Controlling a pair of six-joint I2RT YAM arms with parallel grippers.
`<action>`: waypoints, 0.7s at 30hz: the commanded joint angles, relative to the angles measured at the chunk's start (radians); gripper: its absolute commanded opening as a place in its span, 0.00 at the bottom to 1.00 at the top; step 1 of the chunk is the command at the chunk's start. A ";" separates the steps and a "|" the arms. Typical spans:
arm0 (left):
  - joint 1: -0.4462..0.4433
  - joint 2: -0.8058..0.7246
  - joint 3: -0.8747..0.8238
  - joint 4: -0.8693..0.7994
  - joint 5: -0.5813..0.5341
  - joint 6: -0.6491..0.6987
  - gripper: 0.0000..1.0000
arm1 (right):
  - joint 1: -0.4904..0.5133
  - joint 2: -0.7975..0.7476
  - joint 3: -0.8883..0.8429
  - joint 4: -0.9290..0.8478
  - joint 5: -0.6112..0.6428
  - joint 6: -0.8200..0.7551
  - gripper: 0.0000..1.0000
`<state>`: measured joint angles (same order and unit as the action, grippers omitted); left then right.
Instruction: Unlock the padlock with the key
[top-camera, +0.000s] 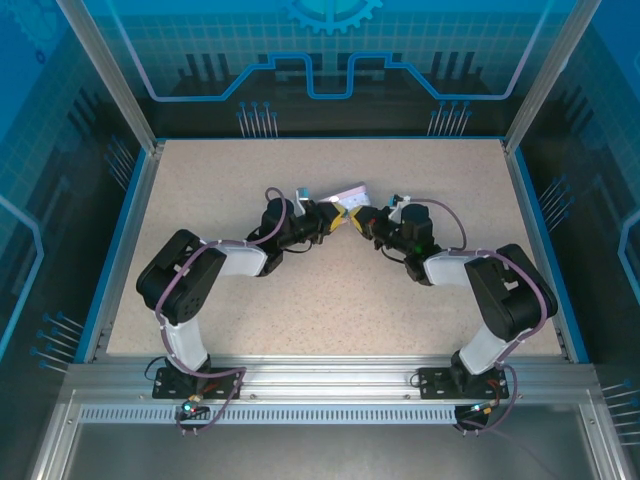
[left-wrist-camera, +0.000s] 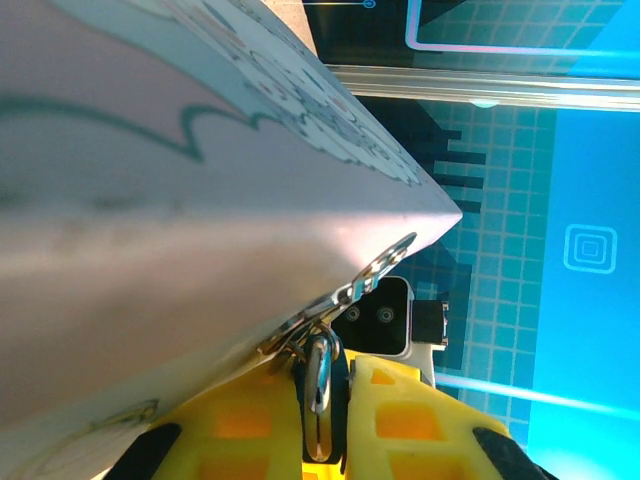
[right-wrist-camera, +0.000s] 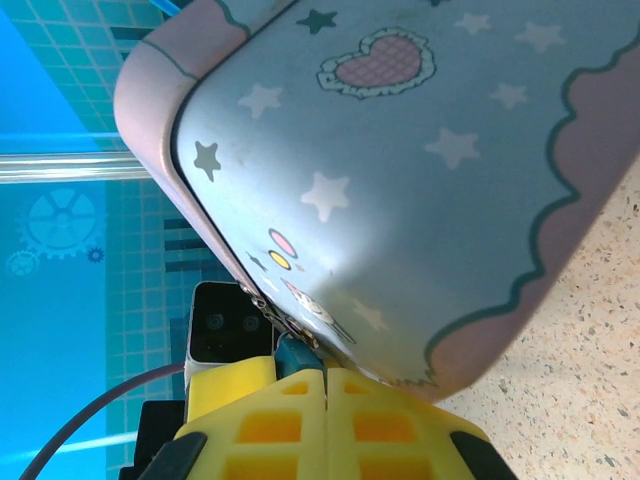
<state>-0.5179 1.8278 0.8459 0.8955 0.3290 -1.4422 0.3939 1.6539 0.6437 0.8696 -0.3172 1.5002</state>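
- The left gripper (left-wrist-camera: 318, 398) had its yellow fingers nearly together, pinched on a small silvery loop that I took for the padlock (left-wrist-camera: 318, 362).
- That loop hung from the metal clasp (left-wrist-camera: 378, 268) on the edge of the tin (left-wrist-camera: 150, 200) and ran down into the narrow slit between the fingers. Its lower part was hidden there.
- The right gripper (right-wrist-camera: 325, 385) was closed, with its two yellow fingers pressed flat against each other just below the tin's rounded corner.
- A small dark scrap (right-wrist-camera: 296, 352) poked out at those tips and touched the tin's seam. It was too blurred for me to say whether it was the key.
- From above, both grippers met tip to tip at the middle of the table (top-camera: 300, 290), and the tin stood tilted right behind them.
- The tin carried a print of white and dark stars, a checked heart with a frilled edge, small pink and yellow ovals, and a scalloped pink border.
- The tin was cut off at the frame edges in both wrist views, and from above the lock was too small to pick out.
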 joint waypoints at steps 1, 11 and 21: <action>-0.069 -0.032 0.020 0.140 0.152 0.000 0.00 | 0.058 0.031 0.026 -0.021 -0.019 -0.006 0.00; -0.080 -0.005 0.004 0.158 0.141 0.000 0.00 | 0.089 0.043 0.072 -0.086 -0.017 -0.030 0.00; -0.080 -0.008 -0.009 0.130 0.147 0.048 0.00 | 0.092 0.037 0.082 -0.094 -0.020 -0.015 0.00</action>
<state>-0.5179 1.8324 0.8330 0.9070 0.2909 -1.4254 0.4191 1.6703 0.6827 0.8108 -0.2691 1.4925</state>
